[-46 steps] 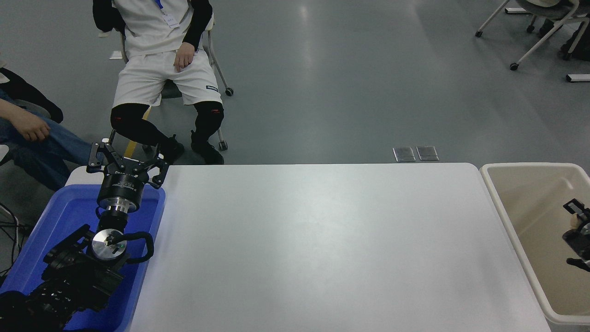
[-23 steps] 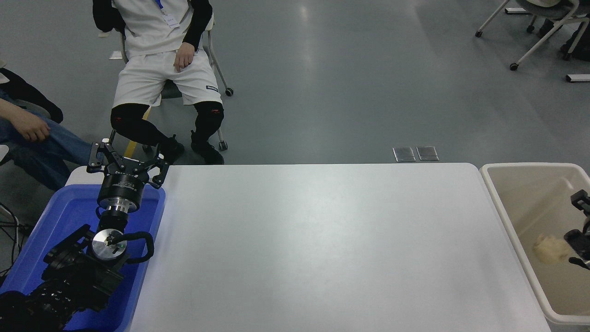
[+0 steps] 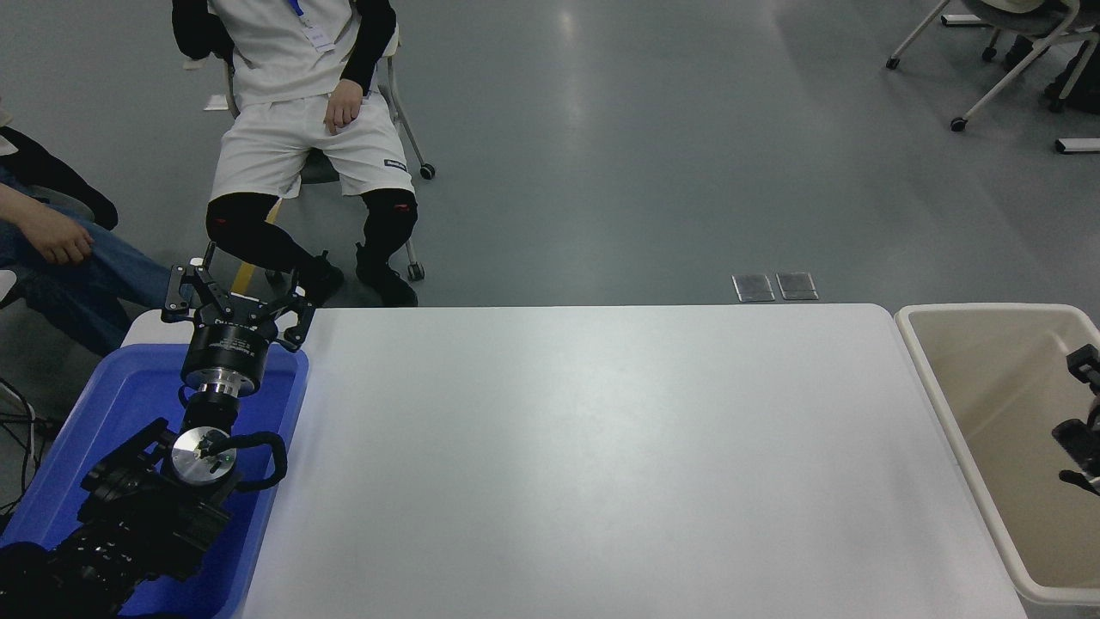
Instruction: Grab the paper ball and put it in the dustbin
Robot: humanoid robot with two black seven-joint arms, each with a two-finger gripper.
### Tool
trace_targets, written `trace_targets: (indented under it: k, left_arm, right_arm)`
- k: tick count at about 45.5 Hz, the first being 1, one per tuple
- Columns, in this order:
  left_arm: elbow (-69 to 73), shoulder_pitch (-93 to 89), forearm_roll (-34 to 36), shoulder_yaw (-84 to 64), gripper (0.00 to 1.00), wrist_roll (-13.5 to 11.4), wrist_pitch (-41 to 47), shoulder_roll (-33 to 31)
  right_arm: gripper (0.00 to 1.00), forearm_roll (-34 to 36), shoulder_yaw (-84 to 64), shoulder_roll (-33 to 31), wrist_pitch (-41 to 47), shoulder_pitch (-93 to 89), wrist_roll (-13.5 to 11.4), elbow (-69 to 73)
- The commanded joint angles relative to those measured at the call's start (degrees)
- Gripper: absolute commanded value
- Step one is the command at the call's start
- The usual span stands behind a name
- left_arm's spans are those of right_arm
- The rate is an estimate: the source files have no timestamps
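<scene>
The cream-beige dustbin [image 3: 944,391] stands at the table's right end. My right gripper [image 3: 1079,399] hangs over its inside at the picture's right edge, open and empty, partly cut off by the frame. The paper ball does not show anywhere; it is hidden or out of view. My left arm is parked at the lower left, and its left gripper [image 3: 235,301] is open above the far end of the blue tray.
A bright blue tray [image 3: 120,404] sits at the table's left end under the left arm. The white table [image 3: 584,456] spans the middle. Two people sit beyond the far left corner, one on a wheeled chair [image 3: 404,129].
My right gripper opened over the dustbin and let go of the paper ball. The ball showed inside the bin half a second ago and is out of sight now. The left arm has not moved.
</scene>
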Motion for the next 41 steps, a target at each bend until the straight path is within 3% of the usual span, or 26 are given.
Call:
trace_targets:
  k: [1, 19, 27, 41]
  left_arm:
    - [-0.01, 0.00, -0.01, 0.00, 0.99, 0.00, 0.00, 0.03]
    - [-0.01, 0.00, -0.01, 0.00, 0.99, 0.00, 0.00, -0.06]
    - [-0.01, 0.00, -0.01, 0.00, 0.99, 0.00, 0.00, 0.03]
    - [-0.01, 0.00, -0.01, 0.00, 0.99, 0.00, 0.09, 0.03]
  right_arm:
    - [0.99, -0.02, 8.28, -0.85, 0.11, 1.44, 0.00, 1.79]
    - [1.00, -0.81, 24.37, -10.25, 3.62, 0.91, -0.18, 18.49]
    - [1.00, -0.29, 29.99, -10.96, 8.73, 0.56, -0.18, 21.66]
    - [1.00, -0.02, 57.24, -10.17, 9.25, -6.03, 0.44, 27.81]
